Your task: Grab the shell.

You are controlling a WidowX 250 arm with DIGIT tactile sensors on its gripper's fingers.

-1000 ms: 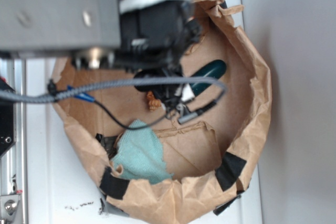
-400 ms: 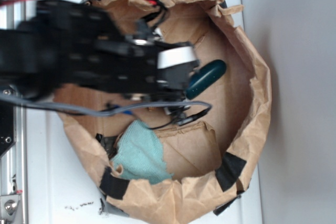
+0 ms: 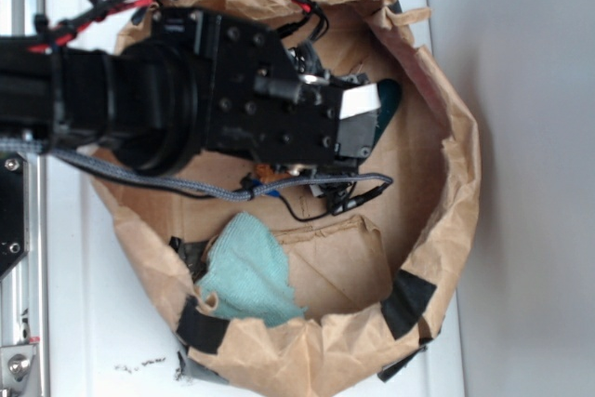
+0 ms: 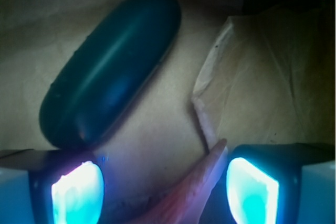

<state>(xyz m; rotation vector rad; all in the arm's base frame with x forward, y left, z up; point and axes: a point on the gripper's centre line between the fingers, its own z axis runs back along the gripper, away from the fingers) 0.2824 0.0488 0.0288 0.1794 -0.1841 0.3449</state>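
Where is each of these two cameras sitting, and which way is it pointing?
Exterior: sits overhead, looking down into the paper bag; the black arm fills the upper left, hiding the pincer.
Wrist: rides at the pincer, looking down at the bag floor past its two glowing fingertips.
Shared: both show the green capsule and part of the shell.

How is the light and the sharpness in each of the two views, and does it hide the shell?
Exterior view: even daylight, sharp; the arm hides nearly all of the shell, only an orange bit shows. Wrist view: dim, soft focus; the fingertips glow cyan and wash out; the shell's pointed tail is blurred pink between them; a faint sheen runs along the green capsule.
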